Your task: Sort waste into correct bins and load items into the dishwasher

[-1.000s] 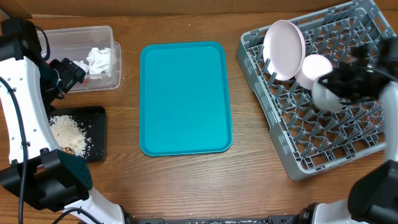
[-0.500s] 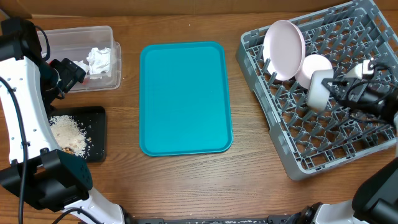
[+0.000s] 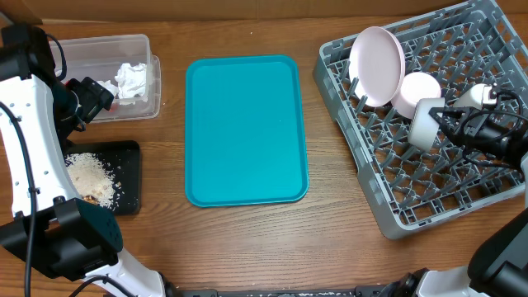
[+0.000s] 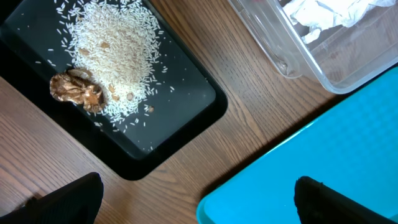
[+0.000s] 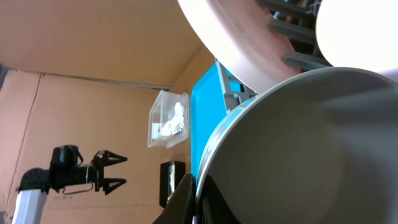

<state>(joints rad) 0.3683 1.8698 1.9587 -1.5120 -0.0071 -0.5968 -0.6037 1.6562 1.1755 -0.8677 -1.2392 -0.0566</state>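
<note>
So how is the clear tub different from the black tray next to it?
The clear tub is see-through with taller walls; the black tray is opaque and shallow. The tub holds a crumpled white napkin; the tray holds rice and a brown food lump. Both are rectangular and sit left of the teal tray.

Tub (image 3: pixel 99 49) behind crumb tray (image 3: pixel 128 177) (left), rack (image 3: pixel 429 190) right, plate (image 3: pixel 377 66) inside

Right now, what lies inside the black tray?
The black tray holds a heap of pale rice with scattered grains, and a brown lumpy food piece at its edge. The tray's far end is hidden: the left arm covers it overhead, and the wrist view crops it.
</note>
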